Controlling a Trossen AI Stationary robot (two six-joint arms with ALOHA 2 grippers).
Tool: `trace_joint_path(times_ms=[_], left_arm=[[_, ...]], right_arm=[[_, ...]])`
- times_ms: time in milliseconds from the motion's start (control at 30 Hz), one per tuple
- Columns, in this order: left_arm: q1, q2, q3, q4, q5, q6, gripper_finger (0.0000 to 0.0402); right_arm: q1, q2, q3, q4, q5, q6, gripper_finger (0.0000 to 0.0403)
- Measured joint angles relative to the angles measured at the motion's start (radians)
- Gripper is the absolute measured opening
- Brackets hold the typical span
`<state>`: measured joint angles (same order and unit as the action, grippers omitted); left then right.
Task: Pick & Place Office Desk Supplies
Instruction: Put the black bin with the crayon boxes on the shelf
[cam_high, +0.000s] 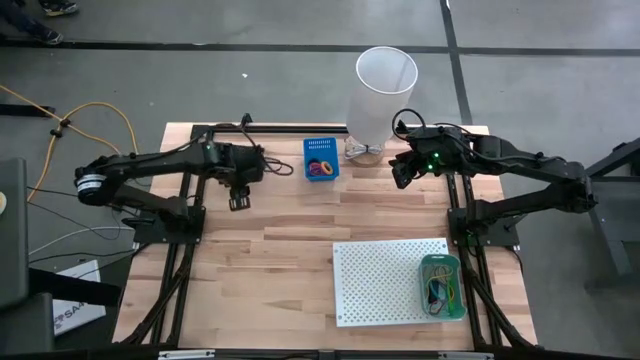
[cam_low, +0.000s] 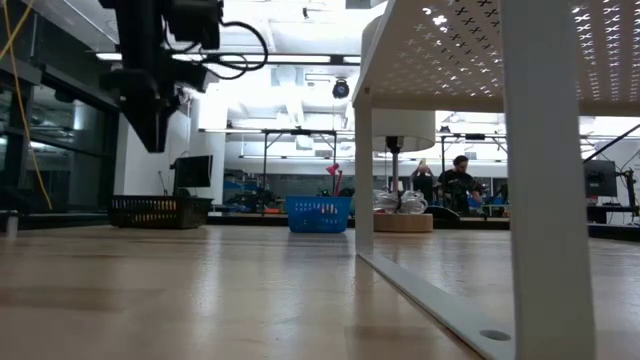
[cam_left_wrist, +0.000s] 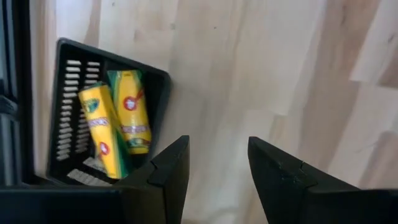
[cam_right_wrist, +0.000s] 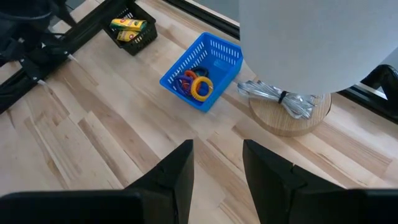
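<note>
Two yellow-and-red packs (cam_left_wrist: 102, 134) lie side by side in a black slotted basket (cam_left_wrist: 106, 112). Coloured rubber-band loops (cam_right_wrist: 196, 84) lie in a small blue basket (cam_right_wrist: 202, 71) at the table's far middle (cam_high: 320, 158). My left gripper (cam_left_wrist: 217, 180) hangs open above bare wood, just beside the black basket, pointing steeply down (cam_high: 240, 200). My right gripper (cam_right_wrist: 217, 174) (cam_high: 405, 170) stands open in the air, right of the blue basket, with nothing between its fingers.
A tall white tapered body (cam_high: 385, 95) on a round wooden base (cam_right_wrist: 289, 115) stands at the far edge. A white perforated board (cam_high: 390, 280) stands raised on legs at the near right, with a green tub (cam_high: 441, 285) of loose items on it. The middle and near left are bare wood.
</note>
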<state>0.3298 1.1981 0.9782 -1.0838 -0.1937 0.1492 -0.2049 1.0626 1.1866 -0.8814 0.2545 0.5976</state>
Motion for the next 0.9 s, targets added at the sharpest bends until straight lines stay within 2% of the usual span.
trace_joint_path(times_ms=[133, 233, 367, 567, 700, 900], left_arm=[[0.063, 0.023, -0.009, 0.058, 0.063, 0.140, 0.0155], [0.112, 0.039, -0.009, 0.117, 0.117, 0.192, 0.0155], [0.160, 0.058, -0.009, 0.141, 0.119, 0.235, 0.0155], [0.207, 0.059, -0.009, 0.124, 0.136, 0.387, 0.0155], [0.280, 0.059, -0.016, 0.117, 0.142, 0.429, 0.0155], [0.389, 0.058, -0.065, 0.116, 0.227, 0.447, 0.0155]], right_arm=[[0.000, 0.000, 0.000, 0.000, 0.000, 0.000, 0.0126], [0.000, 0.000, 0.000, 0.000, 0.000, 0.000, 0.0126], [0.000, 0.000, 0.000, 0.000, 0.000, 0.000, 0.0126], [0.000, 0.000, 0.000, 0.002, 0.000, 0.000, 0.0126], [0.000, 0.000, 0.000, 0.004, 0.000, 0.000, 0.0126], [0.000, 0.000, 0.000, 0.003, 0.000, 0.000, 0.0126]])
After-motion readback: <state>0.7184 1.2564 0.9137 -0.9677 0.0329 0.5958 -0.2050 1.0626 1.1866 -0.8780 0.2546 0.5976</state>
